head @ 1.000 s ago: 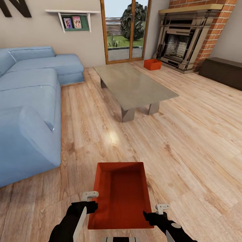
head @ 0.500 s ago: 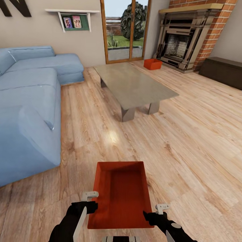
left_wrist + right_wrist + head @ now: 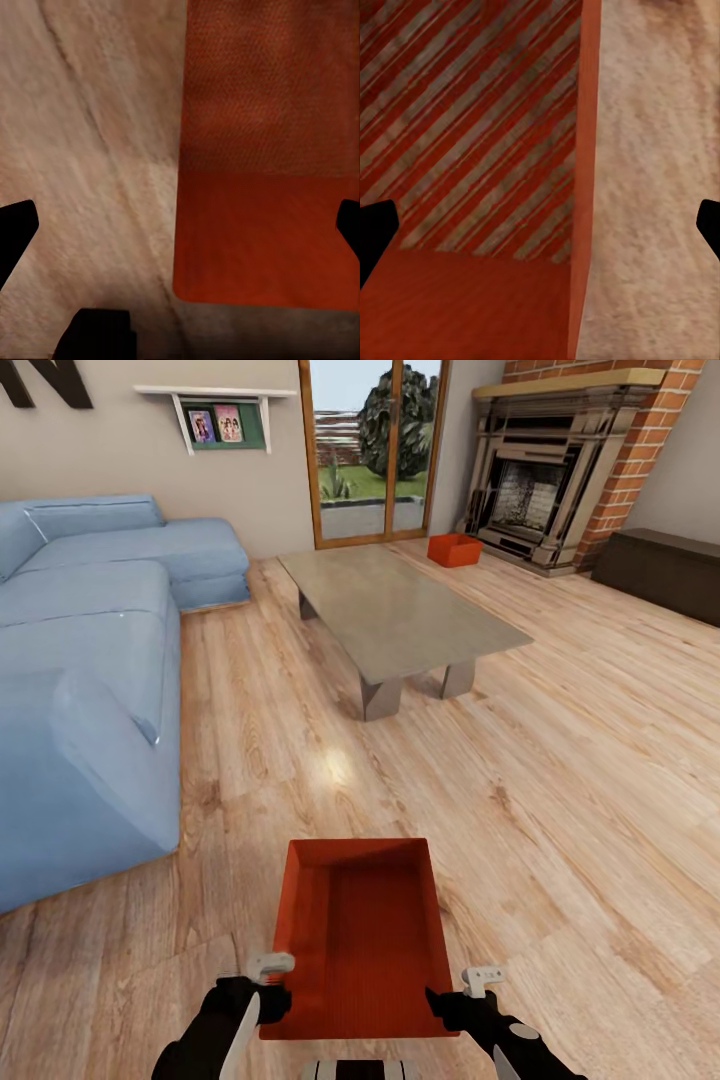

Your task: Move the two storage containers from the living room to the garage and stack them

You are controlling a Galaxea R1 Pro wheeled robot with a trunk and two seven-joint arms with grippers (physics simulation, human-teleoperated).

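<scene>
One rust-red storage container (image 3: 358, 940) sits on the light wood plank floor of the living room, right in front of me. My left gripper (image 3: 269, 985) is open at its near left corner; in the left wrist view the open left gripper (image 3: 180, 232) spans the container's (image 3: 262, 187) left wall. My right gripper (image 3: 463, 993) is open at the near right corner, and the right wrist view shows the right gripper (image 3: 540, 232) straddling the container's (image 3: 472, 150) right wall. The other storage container (image 3: 453, 550) stands far off beside the fireplace.
A pale blue sofa (image 3: 90, 660) runs along the left. A low grey coffee table (image 3: 400, 610) stands in the middle ahead. Beyond it are a glass door (image 3: 370, 450), a brick fireplace (image 3: 530, 490) and a dark cabinet (image 3: 660, 570). Wood floor (image 3: 580, 780) stretches to the right.
My left gripper has drawn back a little toward me along the container's left wall. The container and the right gripper have stayed put.
</scene>
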